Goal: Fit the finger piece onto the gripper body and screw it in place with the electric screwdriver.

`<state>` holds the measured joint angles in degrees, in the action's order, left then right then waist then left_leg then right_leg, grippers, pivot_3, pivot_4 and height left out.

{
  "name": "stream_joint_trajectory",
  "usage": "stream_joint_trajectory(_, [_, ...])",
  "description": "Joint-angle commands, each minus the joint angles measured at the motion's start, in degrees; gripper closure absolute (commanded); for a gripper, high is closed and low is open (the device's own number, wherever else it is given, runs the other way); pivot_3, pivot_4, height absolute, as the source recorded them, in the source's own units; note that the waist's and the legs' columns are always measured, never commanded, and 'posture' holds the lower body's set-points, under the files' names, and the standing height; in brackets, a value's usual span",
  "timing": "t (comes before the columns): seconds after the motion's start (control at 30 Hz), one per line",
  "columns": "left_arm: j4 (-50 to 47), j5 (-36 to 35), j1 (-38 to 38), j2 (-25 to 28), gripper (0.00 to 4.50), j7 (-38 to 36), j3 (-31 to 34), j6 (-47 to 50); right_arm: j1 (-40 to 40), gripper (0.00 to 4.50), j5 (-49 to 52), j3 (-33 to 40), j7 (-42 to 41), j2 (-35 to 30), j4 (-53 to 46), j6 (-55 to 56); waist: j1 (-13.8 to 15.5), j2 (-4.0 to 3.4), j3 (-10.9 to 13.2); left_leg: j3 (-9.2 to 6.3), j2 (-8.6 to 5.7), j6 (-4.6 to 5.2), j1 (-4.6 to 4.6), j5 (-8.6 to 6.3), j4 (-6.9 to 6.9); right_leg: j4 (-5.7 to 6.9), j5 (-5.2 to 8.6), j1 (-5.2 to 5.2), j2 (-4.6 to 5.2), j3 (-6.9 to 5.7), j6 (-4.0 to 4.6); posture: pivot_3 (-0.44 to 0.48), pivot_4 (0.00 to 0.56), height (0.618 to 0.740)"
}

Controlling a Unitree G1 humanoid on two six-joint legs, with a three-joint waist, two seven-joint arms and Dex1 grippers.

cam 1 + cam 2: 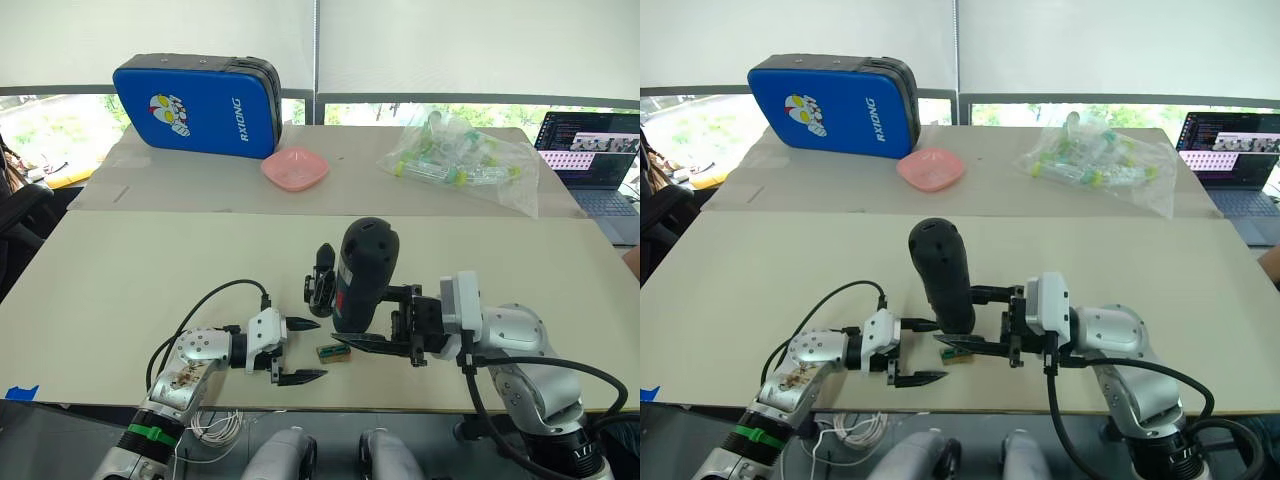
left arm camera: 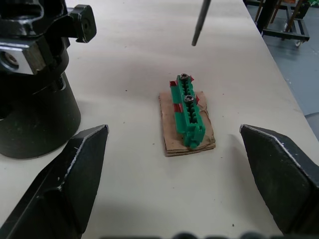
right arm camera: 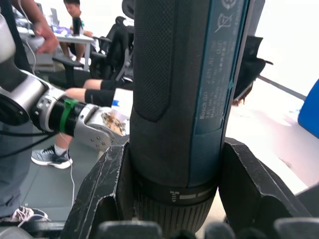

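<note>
Black electric screwdriver clamped upright in right gripper — bit over green terminal block on cardboard. Left gripper spread wide, empty, beside gripper body.

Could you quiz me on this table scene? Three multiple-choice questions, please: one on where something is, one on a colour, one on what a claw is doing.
1. Where does the pink bowl sit?
A. by the blue case
B. on the laptop
C. under the near table

2. What colour is the small part on the cardboard scrap?
A. yellow
B. green
C. white

3. What is the right claw doing?
A. hanging open
B. gripping the electric screwdriver
C. holding a bag

Answers: 1 A, it lies beside the case; 2 B, green; 3 B, its fingers clamp the black barrel.
</note>
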<state>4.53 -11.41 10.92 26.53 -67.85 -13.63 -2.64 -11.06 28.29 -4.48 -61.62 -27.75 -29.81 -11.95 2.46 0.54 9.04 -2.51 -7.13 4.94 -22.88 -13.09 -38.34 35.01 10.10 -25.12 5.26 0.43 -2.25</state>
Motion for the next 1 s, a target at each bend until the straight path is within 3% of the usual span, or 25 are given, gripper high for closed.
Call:
stream_joint_trajectory(0.03, [1.4,0.7,-0.7,-0.7,0.00,-0.9,-2.8,-0.1,-1.6,2.54,0.9,-0.1,0.7,-0.2,-1.0,1.3,0.0,-0.01,0.0,0.00,0.00,0.00,0.00,0.00,0.00,0.00,0.00,0.00,0.00,0.00,0.00,0.000,0.150,0.740])
stream_joint_trajectory(1.0, [1.7,1.1,-2.1,-0.9,0.00,-0.7,-3.1,-0.8,-2.1,2.54,0.0,-1.3,1.2,-0.7,0.9,2.1,0.0,-0.05,0.0,0.00,-0.01,0.09,0.00,-0.06,0.00,-0.04,0.05,0.01,0.02,0.01,-0.07,0.000,0.150,0.740])
